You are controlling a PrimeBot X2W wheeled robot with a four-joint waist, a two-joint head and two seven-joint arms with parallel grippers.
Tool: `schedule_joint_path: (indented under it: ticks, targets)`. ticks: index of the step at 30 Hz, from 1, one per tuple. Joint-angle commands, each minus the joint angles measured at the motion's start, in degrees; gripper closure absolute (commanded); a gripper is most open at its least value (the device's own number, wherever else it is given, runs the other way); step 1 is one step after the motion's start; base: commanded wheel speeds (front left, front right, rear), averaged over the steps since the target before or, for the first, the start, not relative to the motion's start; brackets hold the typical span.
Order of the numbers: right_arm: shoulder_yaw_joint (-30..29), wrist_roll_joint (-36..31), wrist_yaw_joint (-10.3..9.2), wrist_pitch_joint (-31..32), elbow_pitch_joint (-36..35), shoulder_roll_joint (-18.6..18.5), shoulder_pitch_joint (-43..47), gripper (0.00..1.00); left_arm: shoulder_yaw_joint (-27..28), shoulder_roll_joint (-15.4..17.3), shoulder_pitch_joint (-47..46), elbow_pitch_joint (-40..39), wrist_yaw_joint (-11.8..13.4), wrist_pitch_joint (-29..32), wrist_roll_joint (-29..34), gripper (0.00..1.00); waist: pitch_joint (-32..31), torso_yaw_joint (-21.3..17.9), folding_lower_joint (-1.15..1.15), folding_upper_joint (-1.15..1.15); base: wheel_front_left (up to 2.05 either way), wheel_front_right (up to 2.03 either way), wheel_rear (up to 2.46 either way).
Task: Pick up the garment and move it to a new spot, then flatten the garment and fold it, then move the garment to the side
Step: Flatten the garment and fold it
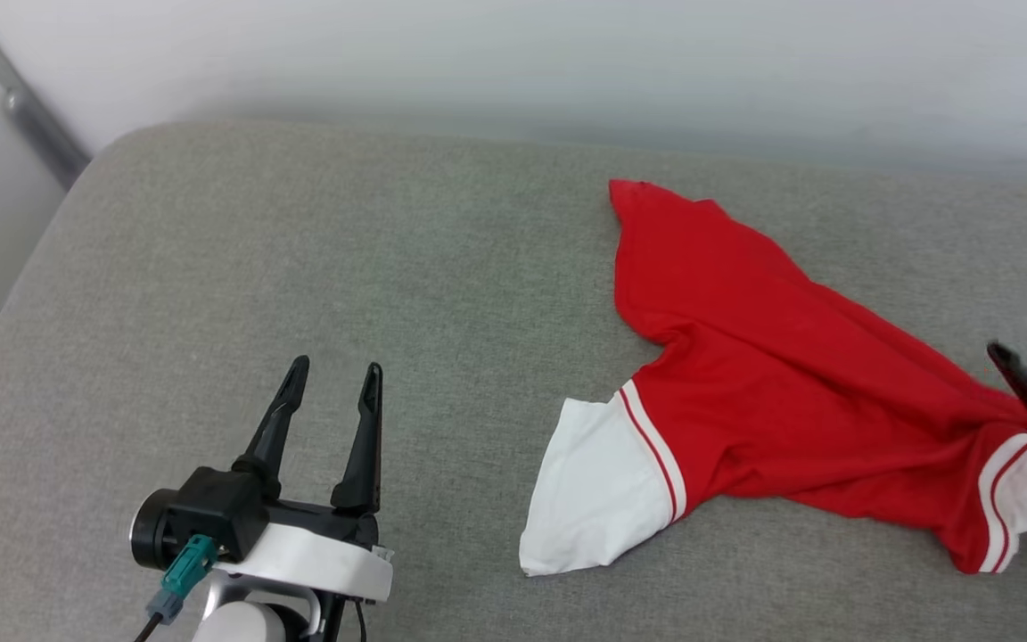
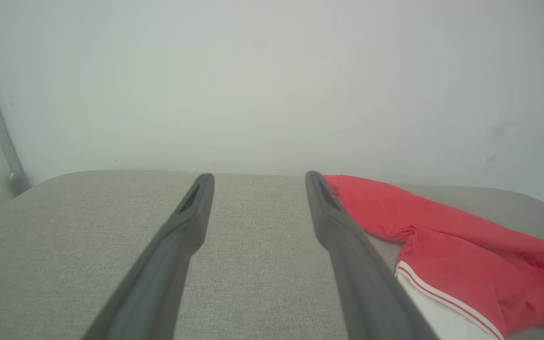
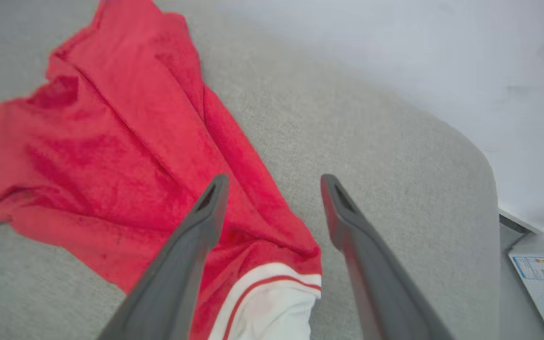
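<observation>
Your left gripper (image 1: 336, 364) and right gripper (image 3: 274, 178) both gape wide, holding nothing. Pinch the crumpled red jersey T-shirt (image 1: 745, 374) by its white sleeves (image 1: 598, 486), then draw them apart.

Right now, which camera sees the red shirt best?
The head view: the red shirt lies almost whole there, both white sleeves showing. The left wrist view catches part at its right edge; the right wrist view is close up on one sleeve and red folds.

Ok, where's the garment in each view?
Head view: garment right of centre, running to the right edge.
Left wrist view: garment lower right.
Right wrist view: garment left half, top to bottom.
Shared landmark: the grey cushion it lies on, meeting the white wall.
</observation>
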Motion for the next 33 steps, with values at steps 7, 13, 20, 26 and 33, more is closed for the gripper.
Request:
schedule_joint_path:
  ticks: [7,13,20,26,33]
  targets:
    - [-17.14,0.91,-0.05,-13.37,-11.92,13.12,9.53,0.00,-0.09,-0.07,2.34,-0.97,-0.06,-0.14,-3.42,0.00,-2.14,-2.99,0.00,0.00,0.00,0.00,0.00]
    - [-24.81,-2.91,-0.04,-24.30,-23.31,24.61,17.79,0.00,-4.62,2.82,1.24,-1.37,-0.06,6.26,-7.19,0.00,-0.28,-4.57,0.00,0.00,0.00,0.00,0.00]
    - [-26.19,-5.34,-0.03,-30.94,-27.41,32.65,22.39,0.00,-11.29,8.71,0.23,-7.94,-0.06,28.65,-11.47,0.00,2.56,-6.06,0.00,0.00,0.00,0.00,0.00]
    - [-26.06,-6.38,-0.03,-32.21,-26.51,34.31,21.26,0.00,-14.59,12.97,-1.35,-16.85,0.69,45.54,-14.99,0.00,5.09,-7.23,0.00,0.00,0.00,0.00,0.00]
    - [-24.94,-6.91,-0.03,-33.08,-25.22,34.37,19.65,0.00,-17.10,14.80,-1.97,-17.79,1.76,56.94,-16.27,0.00,8.37,-8.71,0.00,0.00,0.00,0.00,0.00]
